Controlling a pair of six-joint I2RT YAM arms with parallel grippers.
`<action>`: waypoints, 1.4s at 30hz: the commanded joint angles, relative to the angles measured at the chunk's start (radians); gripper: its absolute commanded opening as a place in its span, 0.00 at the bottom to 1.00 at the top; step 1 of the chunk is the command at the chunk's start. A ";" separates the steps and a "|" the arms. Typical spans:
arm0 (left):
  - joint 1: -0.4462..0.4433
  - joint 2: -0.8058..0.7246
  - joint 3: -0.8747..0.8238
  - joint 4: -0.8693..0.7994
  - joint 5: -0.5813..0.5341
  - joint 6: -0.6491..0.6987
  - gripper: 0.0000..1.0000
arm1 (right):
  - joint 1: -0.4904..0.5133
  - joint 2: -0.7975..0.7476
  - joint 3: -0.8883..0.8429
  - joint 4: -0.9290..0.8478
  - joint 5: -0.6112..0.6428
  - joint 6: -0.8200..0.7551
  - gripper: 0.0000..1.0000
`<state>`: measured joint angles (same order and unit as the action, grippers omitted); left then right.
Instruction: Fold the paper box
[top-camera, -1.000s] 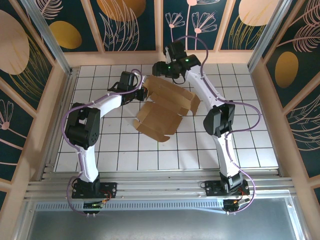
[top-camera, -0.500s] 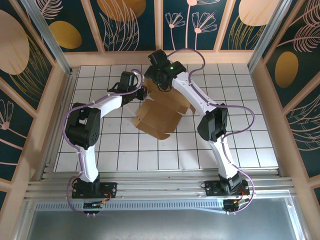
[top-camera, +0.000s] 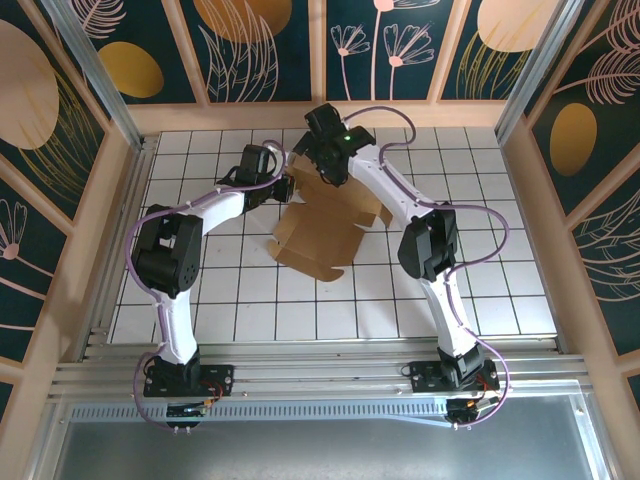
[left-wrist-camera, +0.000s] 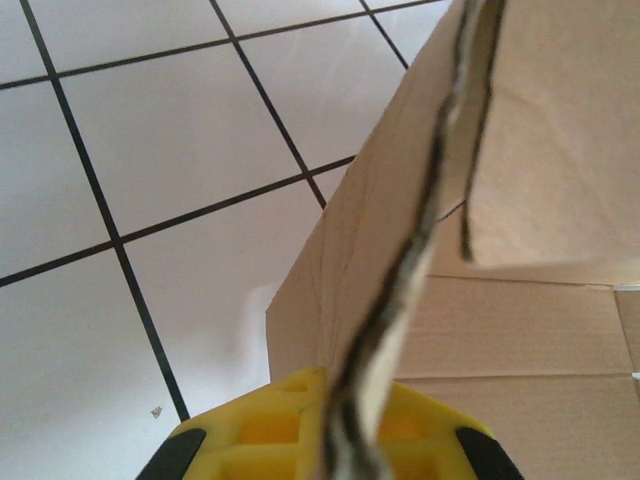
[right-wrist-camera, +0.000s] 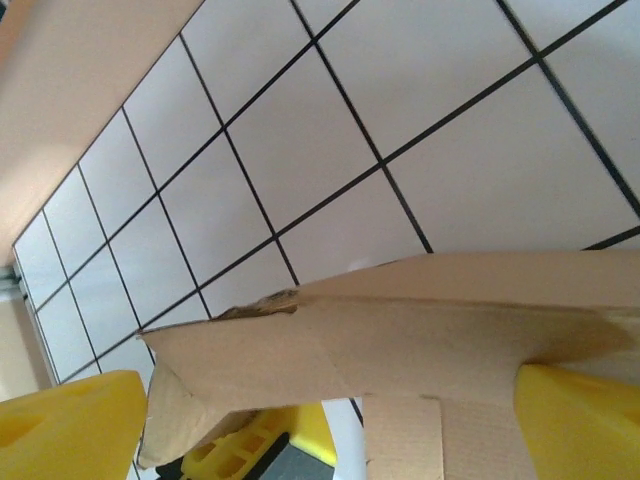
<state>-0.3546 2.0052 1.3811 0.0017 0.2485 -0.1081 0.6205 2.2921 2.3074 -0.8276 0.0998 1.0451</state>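
The paper box (top-camera: 330, 228) is a brown die-cut cardboard sheet, partly folded, lying on the white tiled table. My left gripper (top-camera: 284, 188) is at its far left corner, shut on a raised flap. In the left wrist view the flap's edge (left-wrist-camera: 440, 190) runs up from between the yellow fingers (left-wrist-camera: 250, 430). My right gripper (top-camera: 322, 166) hovers over the sheet's far edge, close to the left one. In the right wrist view its yellow fingers (right-wrist-camera: 65, 430) stand wide apart, open, with a cardboard flap (right-wrist-camera: 400, 335) lying between them.
The tiled table (top-camera: 200, 300) is walled by wooden rails, with the back rail (top-camera: 320, 116) close behind both grippers. The left gripper's yellow fingertip (right-wrist-camera: 245, 445) shows under the flap in the right wrist view. Open tiles lie near, left and right of the sheet.
My right gripper turned almost in place above the sheet's far edge beside the left gripper, and its jaws widened. The left gripper kept its hold.
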 joint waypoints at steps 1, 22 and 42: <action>-0.007 0.003 0.013 0.052 0.020 0.004 0.00 | 0.000 0.002 -0.022 -0.005 0.000 -0.021 0.94; -0.006 0.002 -0.002 0.058 0.040 0.008 0.00 | -0.234 -0.072 0.077 -0.053 -0.475 -1.073 0.99; -0.006 0.029 -0.005 0.084 0.019 0.001 0.07 | -0.208 -0.026 -0.034 -0.141 -0.526 -1.658 0.99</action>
<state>-0.3565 2.0209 1.3808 0.0502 0.2752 -0.1089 0.4168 2.2440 2.2745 -0.9428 -0.4164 -0.5472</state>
